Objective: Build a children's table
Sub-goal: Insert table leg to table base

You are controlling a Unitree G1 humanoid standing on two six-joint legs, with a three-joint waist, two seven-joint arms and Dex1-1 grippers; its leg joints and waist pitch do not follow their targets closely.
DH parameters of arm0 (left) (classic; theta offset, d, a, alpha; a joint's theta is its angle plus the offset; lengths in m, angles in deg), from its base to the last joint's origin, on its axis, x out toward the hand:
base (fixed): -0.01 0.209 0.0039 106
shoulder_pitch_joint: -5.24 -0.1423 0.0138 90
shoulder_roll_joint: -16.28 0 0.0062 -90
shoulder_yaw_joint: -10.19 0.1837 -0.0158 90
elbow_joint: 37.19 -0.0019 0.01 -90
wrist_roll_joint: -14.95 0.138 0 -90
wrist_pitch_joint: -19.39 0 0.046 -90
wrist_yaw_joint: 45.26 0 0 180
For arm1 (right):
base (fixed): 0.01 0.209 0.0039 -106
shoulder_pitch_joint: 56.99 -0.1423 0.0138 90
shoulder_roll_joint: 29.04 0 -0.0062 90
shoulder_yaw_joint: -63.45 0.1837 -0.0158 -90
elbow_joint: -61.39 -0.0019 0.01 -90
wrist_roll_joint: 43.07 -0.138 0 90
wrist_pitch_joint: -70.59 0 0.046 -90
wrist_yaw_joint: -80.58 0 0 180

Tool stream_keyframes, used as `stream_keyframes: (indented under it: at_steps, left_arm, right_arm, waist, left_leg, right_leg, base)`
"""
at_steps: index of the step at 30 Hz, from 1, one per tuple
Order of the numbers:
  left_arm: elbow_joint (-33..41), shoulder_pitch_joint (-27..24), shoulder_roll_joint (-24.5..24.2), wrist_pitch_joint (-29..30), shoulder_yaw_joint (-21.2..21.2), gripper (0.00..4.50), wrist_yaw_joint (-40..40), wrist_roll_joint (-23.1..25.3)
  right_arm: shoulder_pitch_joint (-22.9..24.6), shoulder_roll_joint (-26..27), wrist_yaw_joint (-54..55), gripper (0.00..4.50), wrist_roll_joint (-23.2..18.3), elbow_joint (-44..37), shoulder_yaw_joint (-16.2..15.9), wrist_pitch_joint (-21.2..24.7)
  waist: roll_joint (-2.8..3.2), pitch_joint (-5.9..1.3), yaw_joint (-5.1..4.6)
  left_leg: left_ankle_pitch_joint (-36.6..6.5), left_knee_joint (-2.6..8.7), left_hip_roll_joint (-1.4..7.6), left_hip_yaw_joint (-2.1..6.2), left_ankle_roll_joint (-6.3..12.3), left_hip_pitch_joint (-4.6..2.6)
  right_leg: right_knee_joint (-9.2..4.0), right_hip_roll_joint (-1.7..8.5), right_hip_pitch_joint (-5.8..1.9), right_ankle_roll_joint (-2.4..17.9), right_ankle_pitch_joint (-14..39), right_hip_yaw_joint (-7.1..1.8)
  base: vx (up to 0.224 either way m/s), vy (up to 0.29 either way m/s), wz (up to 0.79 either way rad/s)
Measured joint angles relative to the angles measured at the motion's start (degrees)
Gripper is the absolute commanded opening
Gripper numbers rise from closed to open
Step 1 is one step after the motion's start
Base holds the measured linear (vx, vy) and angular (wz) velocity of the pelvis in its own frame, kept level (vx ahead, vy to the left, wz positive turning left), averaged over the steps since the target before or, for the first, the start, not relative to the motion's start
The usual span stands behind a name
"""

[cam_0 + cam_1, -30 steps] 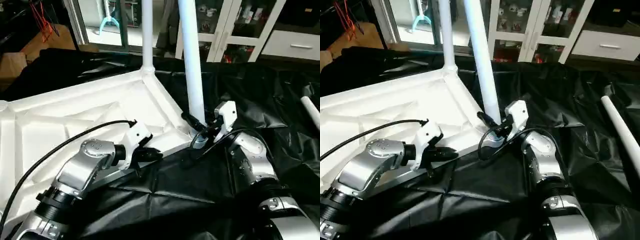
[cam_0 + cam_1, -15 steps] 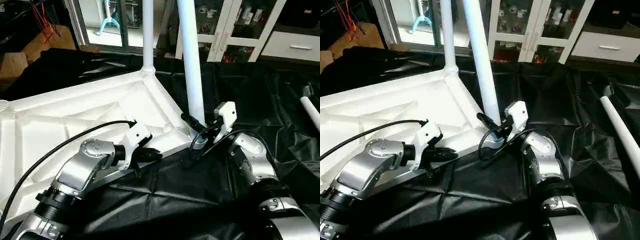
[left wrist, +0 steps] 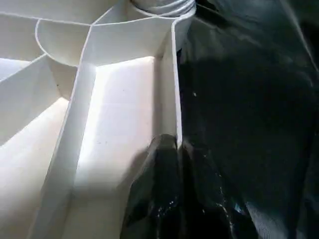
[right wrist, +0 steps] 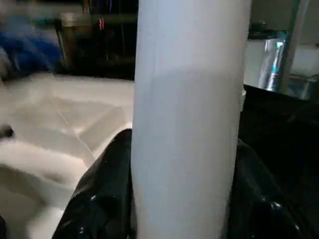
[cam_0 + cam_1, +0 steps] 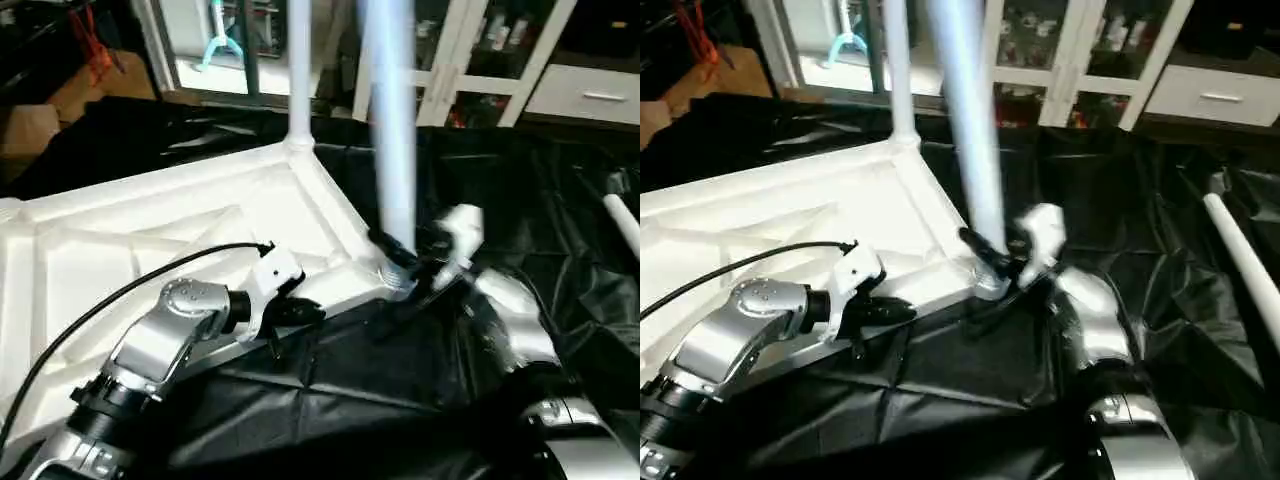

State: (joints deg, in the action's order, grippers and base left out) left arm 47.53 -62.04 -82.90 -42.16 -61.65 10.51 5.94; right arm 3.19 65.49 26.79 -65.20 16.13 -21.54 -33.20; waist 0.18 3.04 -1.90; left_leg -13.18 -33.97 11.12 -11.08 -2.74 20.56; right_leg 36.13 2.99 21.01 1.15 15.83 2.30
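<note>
Right gripper [image 5: 405,258] clamps leg [image 5: 390,130] at tabletop [image 5: 150,240] 3 o'clock corner socket; left gripper [image 5: 300,312] pinches rim. Risk: tilted leg jams if twisted off-axis

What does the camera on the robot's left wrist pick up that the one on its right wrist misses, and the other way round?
The left wrist view looks along the tabletop's thin side wall, with the left gripper shut on that wall, and black sheeting beside it.

The right wrist view has the near upright leg squarely between the right gripper's black fingers, which clasp it, with a dark, cluttered part of the room behind.

Both show the white ribbed underside of the tabletop and part of that corner leg, whose base sits in its socket.
</note>
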Motion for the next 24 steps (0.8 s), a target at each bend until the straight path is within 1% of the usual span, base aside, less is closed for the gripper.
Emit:
stream_keyframes:
  at_steps: [1, 2, 5, 7, 9, 10, 11, 12, 15, 17, 18, 20, 22, 24]
  left_arm:
    - [-0.02, -0.15, -0.22, -0.98, 0.08, 0.0, 0.34, 0.1]
    - [-0.04, -0.17, -0.27, -1.37, 0.1, 0.0, 0.42, 0.17]
    - [-0.04, -0.15, -0.34, -2.2, 0.09, 0.0, 0.49, 0.37]
    - [-0.05, -0.16, -0.47, -2.65, 0.11, 0.0, 0.5, 0.51]
    - [-0.07, -0.23, -0.54, -3.42, 0.24, 0.0, 0.51, 0.97]
    - [-0.27, -0.23, -0.5, -3.77, 0.24, 0.29, 0.57, 0.97]
    - [-0.51, -0.23, -0.48, -4.21, 0.19, 0.29, 0.75, 0.94]
    - [-0.73, -0.24, -0.46, -4.8, 0.09, 0.58, 1.06, 0.79]
    - [-0.51, -0.23, -0.23, -7.12, -1.23, 0.74, 3.66, -1.68]
    - [0.29, -0.23, 0.41, -7.15, -2.18, 0.99, 5.16, -4.2]
    - [0.74, -0.23, 0.81, -6.88, -2.98, 0.99, 5.41, -5.44]
    - [1.78, -0.22, 0.96, -6.27, -4.73, 1.15, 5.77, -7.54]
    - [2.36, 0.03, 0.94, -5.03, -7.39, 1.31, 6.3, -10.08]
    - [2.34, 0.71, 1.86, -3.0, -10.97, 1.44, 5.86, -13.89]
  right_arm:
    - [0.77, 0.55, -0.79, 1.85, -2.26, -0.19, 1.37, 0.77]
    - [0.78, 0.59, -1.13, 1.85, -2.93, -0.18, 1.55, 1.06]
    - [0.68, 0.59, -1.61, 1.85, -3.16, -0.18, 1.94, 1.23]
    - [0.63, 0.59, -1.66, 1.85, -3.22, -0.19, 1.94, 1.24]
    - [0.63, 0.59, -1.75, 1.85, -3.29, -0.18, 1.99, 1.37]
    - [0.63, 0.6, -1.88, 1.85, -3.47, -0.18, 2.18, 1.72]
    - [0.64, 0.6, -2.07, 1.85, -3.9, -0.19, 2.46, 2.15]
    - [0.67, 0.59, -2.22, 1.85, -4.37, -0.19, 2.78, 2.43]
    - [0.75, -0.01, -2.06, 1.85, -4.8, -0.13, 4.18, 3.23]
    - [0.75, -0.05, -1.6, 1.85, -5.29, -0.22, 5.13, 3.94]
    - [0.76, 0.02, -1.45, 1.85, -5.9, -0.68, 5.65, 4.77]
    - [0.74, 0.03, -1.04, 1.85, -7.44, -2.06, 6.24, 5.72]
    - [0.59, -0.01, -0.98, 1.85, -8.6, -4.07, 7.09, 6.2]
    - [-0.12, -0.02, -0.87, 1.85, -9.55, -4.92, 7.88, 7.05]
  waist:
    - [0.15, 0.1, 0.29]
    - [0.29, 0.18, 0.4]
    - [0.3, 0.18, 0.67]
    - [0.3, 0.18, 0.71]
    - [0.3, 0.19, 0.75]
    - [0.3, 0.19, 0.78]
    - [0.3, 0.18, 0.81]
    - [0.3, 0.19, 0.85]
    - [0.3, 0.18, 1.37]
    - [0.3, 0.18, 1.84]
    - [0.3, 0.19, 2.01]
    - [0.31, 0.19, 2.15]
    - [0.31, 0.18, 2.2]
    - [0.32, 0.19, 2.23]
  left_leg:
    - [0.0, -0.08, 0.0, 0.0, 0.0, 0.05]
    - [0.0, -0.16, 0.0, 0.0, 0.0, 0.1]
    - [0.0, -0.49, 0.02, 0.03, 0.0, 0.52]
    - [0.01, -0.63, 0.02, 0.03, 0.0, 0.64]
    - [0.01, -0.64, 0.02, 0.04, 0.0, 0.65]
    - [0.01, -0.69, 0.02, 0.05, 0.0, 0.66]
    - [0.01, -0.72, 0.02, 0.05, 0.0, 0.66]
    - [0.01, -0.76, 0.02, 0.06, 0.0, 0.7]
    - [-0.02, -0.93, -0.03, 0.12, 0.05, 0.8]
    - [-0.04, -1.04, -0.04, 0.12, 0.08, 0.83]
    - [-0.04, -1.11, -0.04, 0.12, 0.08, 0.86]
    - [-0.04, -1.23, -0.04, 0.13, 0.09, 0.85]
    - [-0.04, -1.41, -0.02, 0.15, 0.08, 0.83]
    - [-0.04, -1.6, -0.02, 0.16, 0.08, 0.85]
  right_leg:
    - [0.09, 0.02, 0.06, -0.01, 0.0, -0.01]
    - [0.16, 0.03, 0.12, -0.02, -0.01, -0.01]
    - [0.62, 0.03, 0.62, 0.0, 0.0, -0.02]
    - [0.91, 0.06, 0.82, 0.0, 0.0, -0.03]
    - [0.94, 0.06, 0.85, 0.02, 0.01, -0.03]
    - [0.97, 0.06, 0.85, 0.02, 0.01, -0.03]
    - [0.98, 0.07, 0.85, 0.02, 0.01, -0.03]
    - [0.99, 0.08, 0.85, 0.01, 0.01, -0.02]
    - [1.02, 0.15, 0.86, -0.02, -0.01, 0.01]
    - [1.08, 0.18, 0.86, -0.05, -0.03, 0.0]
    - [1.14, 0.19, 0.88, -0.06, -0.04, 0.0]
    - [1.29, 0.2, 0.89, -0.06, -0.04, -0.01]
    - [1.48, 0.2, 0.9, -0.06, -0.04, -0.01]
    - [1.72, 0.21, 0.94, -0.05, -0.03, -0.03]
  base:
    - [0.0, 0.0, 0.0]
    - [0.0, 0.0, 0.0]
    - [0.0, 0.0, 0.0]
    - [0.0, 0.0, 0.0]
    - [0.0, 0.0, 0.0]
    - [0.0, 0.0, 0.0]
    - [0.0, 0.0, 0.0]
    - [0.0, 0.0, 0.0]
    - [0.0, 0.0, 0.0]
    - [0.0, 0.0, 0.0]
    - [0.0, 0.0, 0.0]
    - [0.0, 0.0, 0.0]
    - [0.0, 0.0, 0.0]
    - [0.0, 0.0, 0.0]
